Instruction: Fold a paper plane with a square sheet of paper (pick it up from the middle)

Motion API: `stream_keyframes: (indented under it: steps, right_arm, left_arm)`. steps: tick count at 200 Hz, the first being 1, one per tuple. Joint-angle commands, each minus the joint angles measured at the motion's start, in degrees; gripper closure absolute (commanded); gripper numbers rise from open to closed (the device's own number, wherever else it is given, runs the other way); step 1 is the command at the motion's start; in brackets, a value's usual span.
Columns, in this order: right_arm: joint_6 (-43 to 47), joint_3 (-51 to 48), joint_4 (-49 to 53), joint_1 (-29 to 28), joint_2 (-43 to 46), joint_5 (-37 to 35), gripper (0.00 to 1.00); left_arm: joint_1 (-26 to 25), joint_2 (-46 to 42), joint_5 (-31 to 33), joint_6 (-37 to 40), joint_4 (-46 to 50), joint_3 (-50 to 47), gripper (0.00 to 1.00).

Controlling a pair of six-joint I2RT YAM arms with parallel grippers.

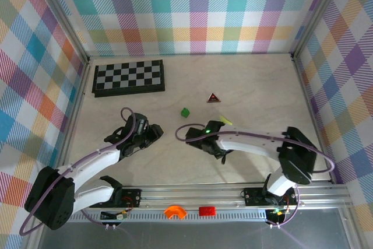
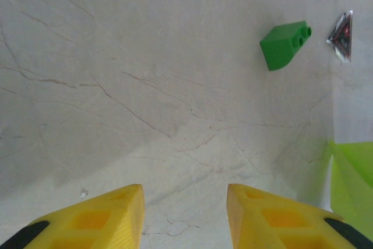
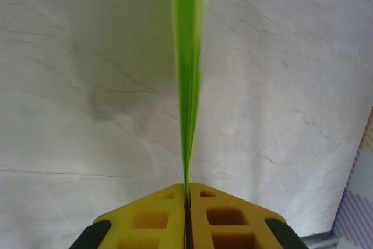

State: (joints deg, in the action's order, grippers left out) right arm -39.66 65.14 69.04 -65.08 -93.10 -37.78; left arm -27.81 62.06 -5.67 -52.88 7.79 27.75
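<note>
A: While the right tool (image 3: 187, 199) clamps the narrow lime-green folded paper plane (image 3: 189, 56) edge-on at centre frame, above the tabletop (image 3: 87, 115), what matters?

B: Probably a firm, level pinch on the crease. The left tool (image 2: 183, 195) hovers half open and empty, so support the wing gently.

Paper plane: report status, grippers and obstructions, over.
Right gripper jaws shut on the paper plane. Left gripper jaws open, empty. Green block lies apart on the table, not in the way.
</note>
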Motion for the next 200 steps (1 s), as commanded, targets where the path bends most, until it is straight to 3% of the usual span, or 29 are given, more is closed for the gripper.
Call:
stream_keyframes:
  steps: [1, 43, 68, 95, 114, 141, 163, 200]
  right_arm:
    - [4.0, 4.0, -1.3, -3.2, -4.7, 0.0, 0.87]
    - [8.6, 7.6, -9.8, -4.8, -7.6, 12.1, 0.79]
    - [9.4, 2.4, -25.9, -3.2, 1.6, 23.8, 0.5]
    - [5.5, -8.0, -40.0, 6.2, 10.6, 34.9, 0.41]
    - [0.4, -16.7, -48.2, 15.5, 15.5, 44.2, 0.44]
    - [-5.9, -26.5, -57.6, 25.0, 19.0, 55.5, 0.61]
    - [-7.5, -29.5, -61.4, 27.5, 17.7, 60.1, 0.72]
    - [-8.4, -29.2, -64.6, 27.5, 9.6, 63.9, 0.82]
  left_arm:
    - [1.3, -2.6, 1.2, 0.1, 2.9, -1.5, 0.58]
    - [2.8, -6.2, 0.8, 0.4, 4.9, -2.1, 0.57]
    - [3.1, -7.6, -0.4, 0.7, 5.1, -1.6, 0.56]
    - [3.3, -6.7, -1.4, 2.3, 5.8, -0.2, 0.55]
    - [3.3, -5.0, -2.5, 3.8, 5.5, 0.4, 0.55]
    - [3.3, -1.3, -5.2, 4.5, -0.2, -0.3, 0.65]
    - [3.3, 2.5, -7.3, 3.4, -4.4, 0.4, 0.75]
    - [3.1, 7.4, -10.5, 0.9, -9.9, 0.4, 0.8]
